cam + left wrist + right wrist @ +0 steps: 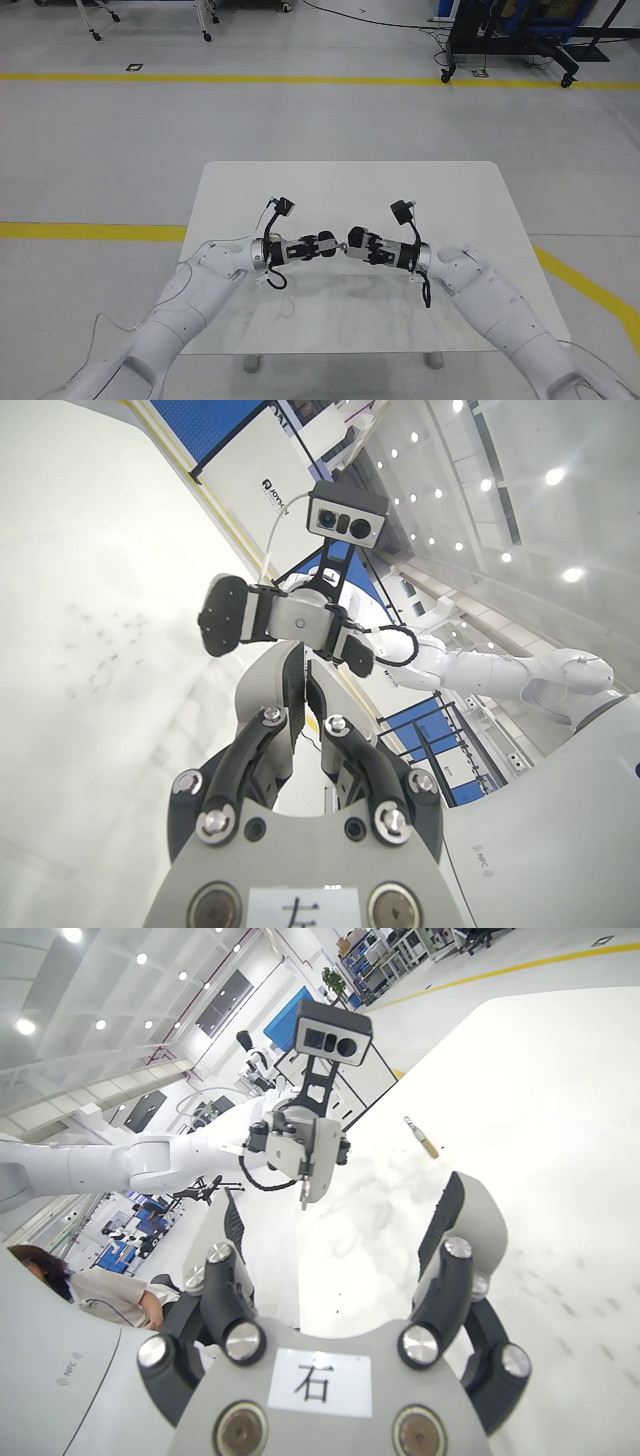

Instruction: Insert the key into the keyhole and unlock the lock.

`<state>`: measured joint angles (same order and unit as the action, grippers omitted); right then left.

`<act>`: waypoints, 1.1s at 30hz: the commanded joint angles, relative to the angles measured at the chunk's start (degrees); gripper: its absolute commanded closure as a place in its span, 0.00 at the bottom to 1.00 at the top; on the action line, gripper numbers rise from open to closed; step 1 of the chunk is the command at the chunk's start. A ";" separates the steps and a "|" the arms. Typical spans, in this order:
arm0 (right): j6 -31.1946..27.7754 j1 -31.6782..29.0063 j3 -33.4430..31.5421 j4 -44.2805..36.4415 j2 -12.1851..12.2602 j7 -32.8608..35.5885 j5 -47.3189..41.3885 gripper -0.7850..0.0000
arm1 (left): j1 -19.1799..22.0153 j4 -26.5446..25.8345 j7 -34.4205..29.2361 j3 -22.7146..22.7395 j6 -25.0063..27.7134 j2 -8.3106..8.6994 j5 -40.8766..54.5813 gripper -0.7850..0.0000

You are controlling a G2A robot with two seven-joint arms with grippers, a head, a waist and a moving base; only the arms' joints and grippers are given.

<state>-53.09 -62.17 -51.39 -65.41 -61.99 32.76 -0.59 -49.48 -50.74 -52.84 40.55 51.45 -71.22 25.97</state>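
Top view: both arms tip to tip mid-frame over white rectangular surface (350, 190). Left hand (305, 682) pressed together, with tiny silvery bit (303, 1195) maybe poking from its tip, couldn't tell if key. Right hand (341, 1202) spread wide, gripped nothing. Upper right of right wrist view had small brass-and-silver metal piece (424, 1140) lying on surface, well apart from both hands. Key or lock? Hard to say. Nothing inserted yet imo, basically whole job left.

White table (400, 190) — rounded corners, faint scuff marks on its top. Grey floor (100, 150) with a yellow line (300, 77) beyond the far edge; black wheeled cart (510, 45) past the far right corner — castored stand legs (150, 20) past the far left.
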 commanded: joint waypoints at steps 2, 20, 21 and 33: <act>1.21 -0.12 -0.08 -1.04 0.20 2.21 -1.26 0.57 | 0.57 0.47 0.59 -1.56 0.58 0.21 0.33 1.00; 3.61 0.24 0.32 -0.92 0.01 6.25 -5.33 0.76 | 3.08 1.12 2.35 -7.78 2.34 1.65 4.16 1.00; 3.73 0.38 0.51 -0.80 -0.08 6.54 -5.47 0.82 | 3.27 1.24 2.56 -8.13 2.55 1.73 4.40 1.00; 2.91 0.54 0.60 0.17 -0.32 7.33 -5.88 1.00 | 4.71 2.19 5.04 -11.17 5.03 2.20 4.20 0.00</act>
<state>-50.04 -61.56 -50.75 -65.29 -62.31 40.08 -6.50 -44.88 -48.64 -48.43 29.55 55.88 -69.05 30.33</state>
